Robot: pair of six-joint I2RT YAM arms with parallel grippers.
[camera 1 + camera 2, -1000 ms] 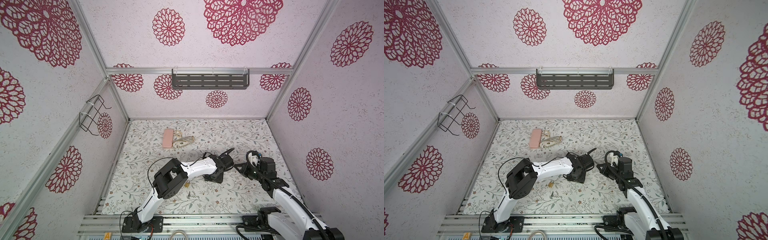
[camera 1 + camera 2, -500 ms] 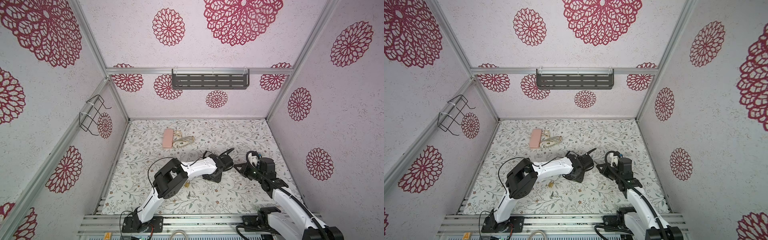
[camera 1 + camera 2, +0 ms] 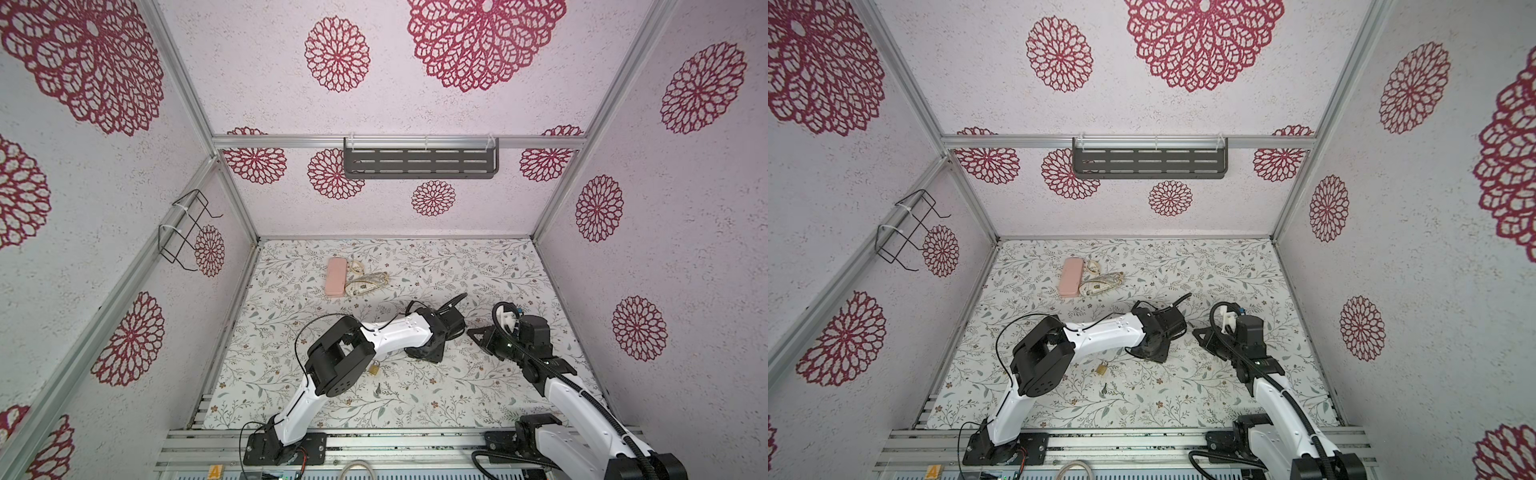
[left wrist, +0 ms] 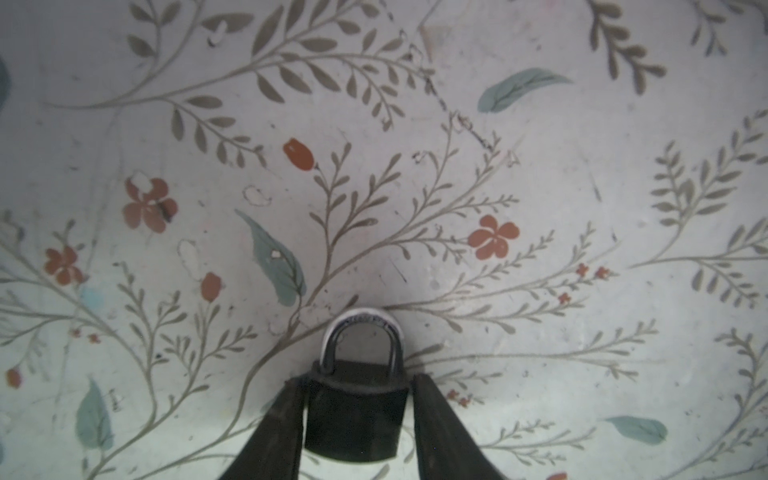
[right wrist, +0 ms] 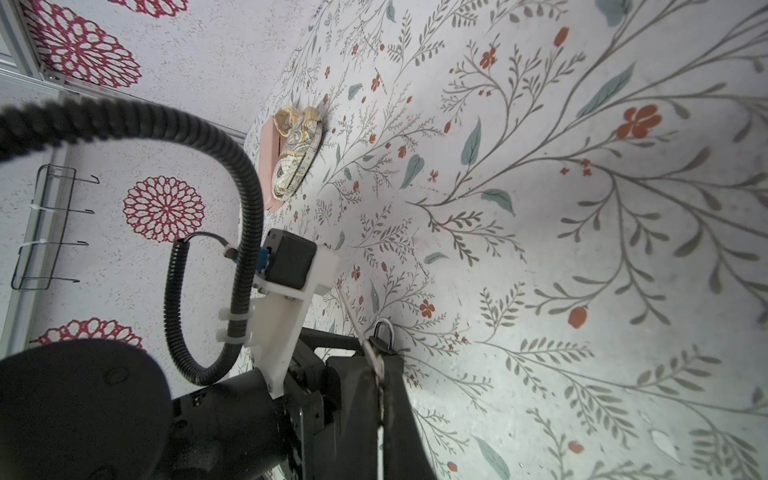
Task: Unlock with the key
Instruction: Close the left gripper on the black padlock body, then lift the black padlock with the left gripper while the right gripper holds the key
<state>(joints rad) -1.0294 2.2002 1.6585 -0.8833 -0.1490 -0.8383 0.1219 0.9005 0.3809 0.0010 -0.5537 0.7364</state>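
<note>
In the left wrist view a dark padlock point(image 4: 353, 415) sits low over the floral table between my left gripper's point(image 4: 357, 378) jaws. Both fingers are closing in on its sides and its silver shackle point(image 4: 359, 328) points away from the gripper. My right gripper point(image 5: 380, 365) is shut on a thin silver key point(image 5: 368, 343), whose tip points at the padlock's shackle point(image 5: 384, 332) just ahead. In both top views the left gripper point(image 3: 426, 355) points down at mid-table and hides the padlock. The right gripper point(image 3: 471, 332) hovers a short way to its right.
A small brass padlock point(image 3: 375, 368) and a loose little key point(image 3: 378, 389) lie near the left arm's elbow. A pink case point(image 3: 334, 276) and a patterned pouch point(image 3: 368, 284) lie farther back. A grey shelf point(image 3: 419, 164) and a wire rack point(image 3: 187, 228) hang on the walls.
Both arms have stayed almost where they were. The left gripper's jaws have drawn in a little around the padlock.
</note>
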